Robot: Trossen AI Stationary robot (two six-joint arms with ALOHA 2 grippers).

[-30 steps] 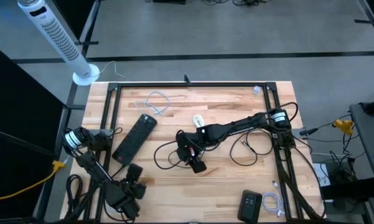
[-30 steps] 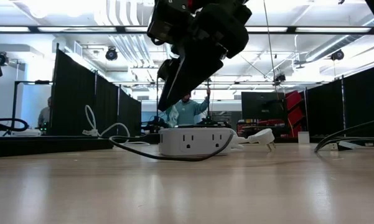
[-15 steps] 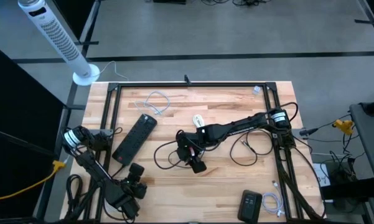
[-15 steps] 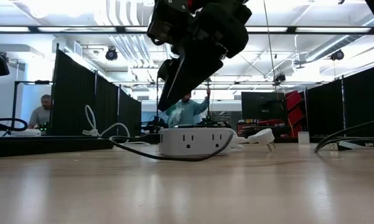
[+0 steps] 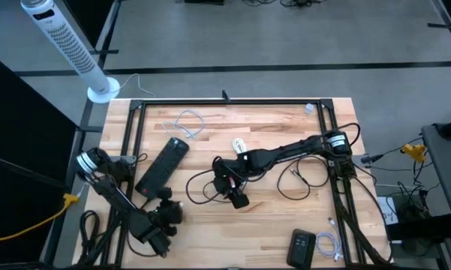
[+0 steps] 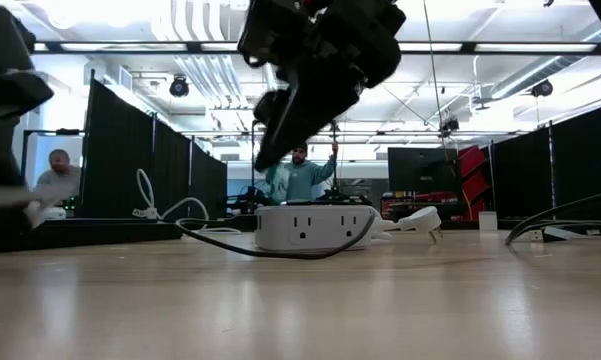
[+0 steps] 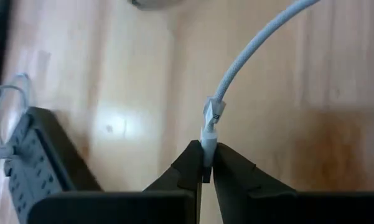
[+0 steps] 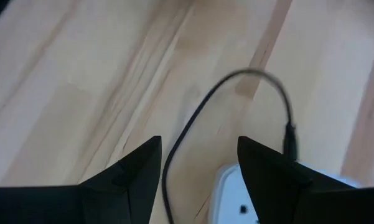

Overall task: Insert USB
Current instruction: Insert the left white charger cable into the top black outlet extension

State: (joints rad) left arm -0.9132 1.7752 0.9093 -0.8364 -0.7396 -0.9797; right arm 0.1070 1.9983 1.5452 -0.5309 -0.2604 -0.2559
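Note:
A white braided USB cable (image 7: 255,43) ends in a white plug (image 7: 211,118), and my left gripper (image 7: 206,163) is shut on it near the table's near left corner (image 5: 170,214). A white outlet hub (image 6: 315,228) stands at the table's middle with a black cord (image 8: 193,124) looping round it. My right gripper (image 6: 280,140) hangs open above the hub (image 8: 236,190), touching nothing. My left gripper pinches the cable's plug end (image 7: 206,142) between its two fingertips. The plug's tip is hidden between the fingers. The ribbed sleeve and the cable stick out beyond the fingertips, in line with them, and the cable curves away over the wood.
A black power strip (image 5: 161,166) lies just beyond my left gripper (image 7: 31,155). A white cable loop (image 5: 189,122) lies at the far side, a white adapter (image 5: 240,145) near the middle, a black device (image 5: 302,246) near right. People stand behind the table (image 6: 298,180).
My left gripper has swung a little toward the table's middle and rolled about its own axis; its arm now shows blurred at the left edge of the low view. My right arm has kept still.

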